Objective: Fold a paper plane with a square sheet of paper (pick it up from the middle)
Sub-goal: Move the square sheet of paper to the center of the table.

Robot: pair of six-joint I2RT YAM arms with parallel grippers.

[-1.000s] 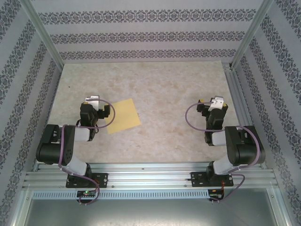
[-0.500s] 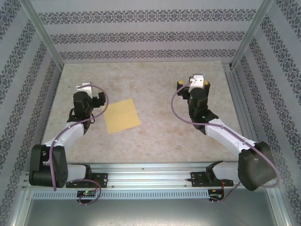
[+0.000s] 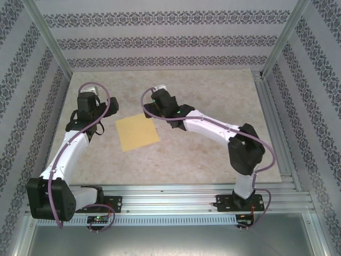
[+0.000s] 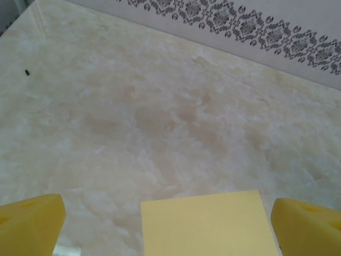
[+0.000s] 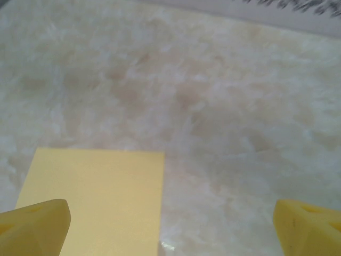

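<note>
Yellow-orange and unfolded, the sheet (image 3: 137,133) lies flat on the marbled worktop (image 3: 213,90), left of middle. Both arms hang near its back corners, one on either side. The left fingers (image 4: 29,224) and right fingers (image 5: 34,226) are spread wide and empty, probably lining up a mid-sheet pinch.

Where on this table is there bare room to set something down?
Bare table lies along the back wall, in the far right corner beyond the right arm, and between the paper and the near rail. It is crowded round the paper, with the left tool and right tool beside it.
</note>
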